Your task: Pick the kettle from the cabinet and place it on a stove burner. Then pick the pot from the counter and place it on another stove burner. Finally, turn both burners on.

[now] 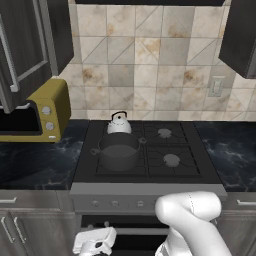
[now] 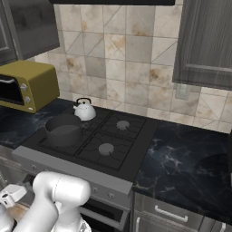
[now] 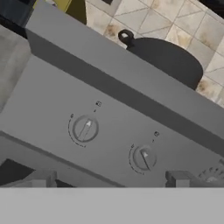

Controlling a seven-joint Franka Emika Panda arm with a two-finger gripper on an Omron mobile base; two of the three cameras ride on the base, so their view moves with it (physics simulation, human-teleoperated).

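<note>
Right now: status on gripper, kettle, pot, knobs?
Gripper open, empty, low at the stove front facing two knobs. Kettle on rear-left burner, pot on front-left burner. Nothing between fingers and knobs.

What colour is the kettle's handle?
Black, arching over the silver-white kettle; clearest in the right base view.

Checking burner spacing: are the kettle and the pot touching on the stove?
Cannot tell. In the left base view the kettle sits right behind the pot and their outlines overlap; the right base view shows no plain gap either.
</note>
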